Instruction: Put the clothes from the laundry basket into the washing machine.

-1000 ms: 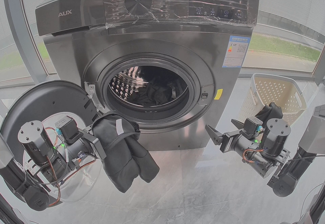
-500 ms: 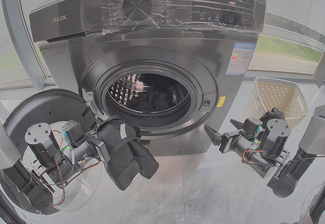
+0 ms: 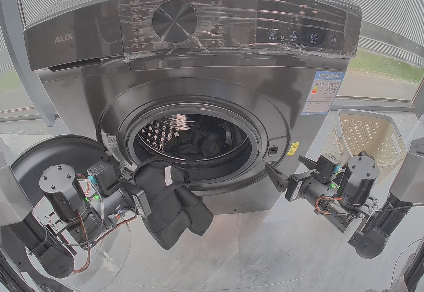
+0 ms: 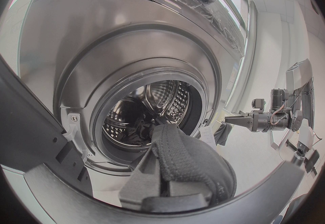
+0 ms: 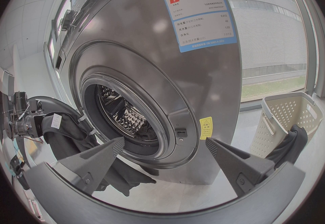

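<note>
Left tool (image 4: 168, 180) is clamped on a dark garment (image 3: 172, 209), in front of the open round door (image 3: 57, 156) that swings out at the left of the washing machine (image 3: 190, 81). The garment bears a small white tag and hangs below the lower left rim of the drum (image 3: 159, 129), outside the opening and clear of the floor (image 3: 265, 253). More dark clothes (image 3: 198, 140) lie inside the drum. Farther right, the right tool (image 3: 289, 168) hovers with its fingers spread apart and nothing between them, level with the machine's lower right corner. Beyond it, the pale perforated laundry basket (image 3: 366, 129) stands on the floor beside the machine, with a dark cloth (image 5: 291, 143) draped over its near rim.
</note>
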